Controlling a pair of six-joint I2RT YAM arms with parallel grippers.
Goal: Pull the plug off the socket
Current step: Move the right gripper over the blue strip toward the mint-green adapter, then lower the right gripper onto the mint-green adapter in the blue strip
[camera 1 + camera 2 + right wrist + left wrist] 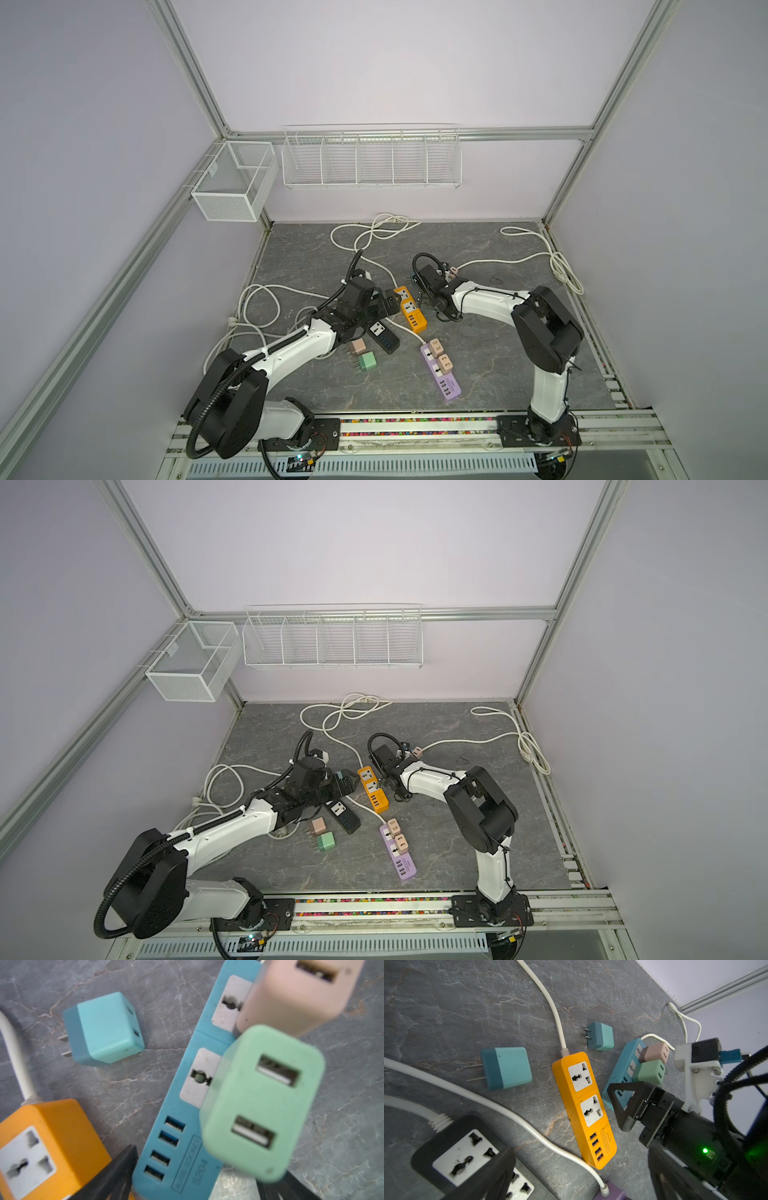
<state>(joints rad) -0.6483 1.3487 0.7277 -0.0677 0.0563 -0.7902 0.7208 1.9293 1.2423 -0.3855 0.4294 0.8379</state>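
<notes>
A blue socket strip lies on the grey table with a green plug and a pink plug pushed into it. My right gripper is open, its fingers on either side of the strip's USB end, just short of the green plug and holding nothing. The left wrist view shows the same strip, the green plug and one right finger over it. My left gripper hangs open and empty between the black strip and the orange strip. In both top views the right gripper hides the blue strip.
Two loose teal plugs lie beside the orange strip. A purple strip carries two pink plugs. A loose pink plug and a green one lie near the black strip. White cords loop across the table.
</notes>
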